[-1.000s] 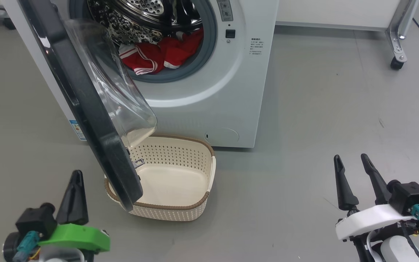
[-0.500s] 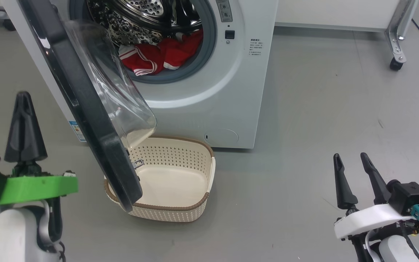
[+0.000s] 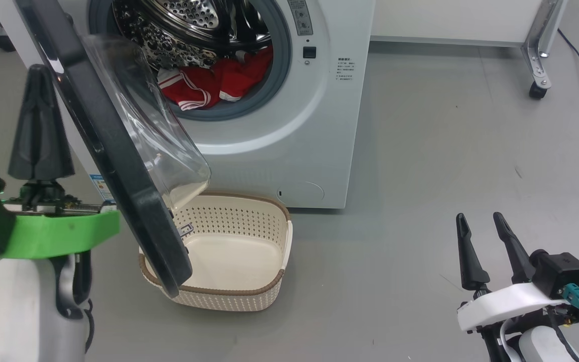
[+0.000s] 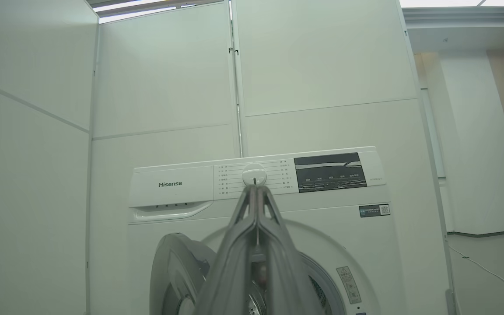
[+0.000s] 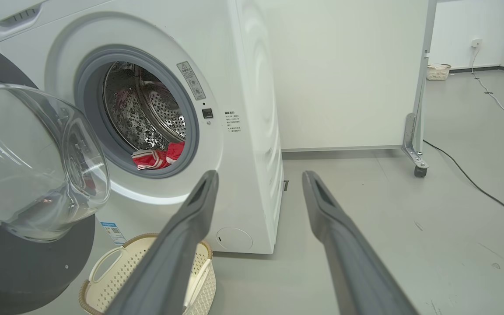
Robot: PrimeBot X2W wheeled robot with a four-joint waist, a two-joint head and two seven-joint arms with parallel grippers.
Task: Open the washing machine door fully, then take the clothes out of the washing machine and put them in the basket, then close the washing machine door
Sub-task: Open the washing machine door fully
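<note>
**Head view** — The machine (image 3: 289, 125) stands at far centre on a grey floor (image 3: 445, 151). Its door (image 3: 108, 151) is hinged on the left and swung part-way out, with the clear bowl (image 3: 154, 125) facing right. The clothes (image 3: 204, 83) lie at the near lip of the drum (image 3: 194, 10), against the grey ring. The basket (image 3: 229, 301) sits empty on the floor just in front of the machine, and the door's lower edge overhangs its left side. The left end effector (image 3: 41, 80) is raised just left of the door's outer face, fingers pressed together and holding nothing. Whether it touches the door cannot be told. The right end effector (image 3: 479, 217) is at near right, well apart from the machine, fingers spread and empty.

**Left wrist view** — The left end effector (image 4: 255, 192) shows as one closed wedge, its tip in line with the dial (image 4: 254, 174) on the machine (image 4: 177, 186). The door (image 4: 169, 271) appears edge-on at lower left.

**Right wrist view** — The right end effector (image 5: 260, 175) has its fingers wide apart, gripping nothing. Beyond it the mouth of the machine (image 5: 243, 87) is uncovered, with the clothes (image 5: 155, 158) at the bottom of the opening. The door (image 5: 24, 271) stands to the left, its bowl (image 5: 29, 162) above the basket (image 5: 116, 280). A castor leg (image 5: 416, 148) and a cable (image 5: 466, 175) lie far right.
</note>
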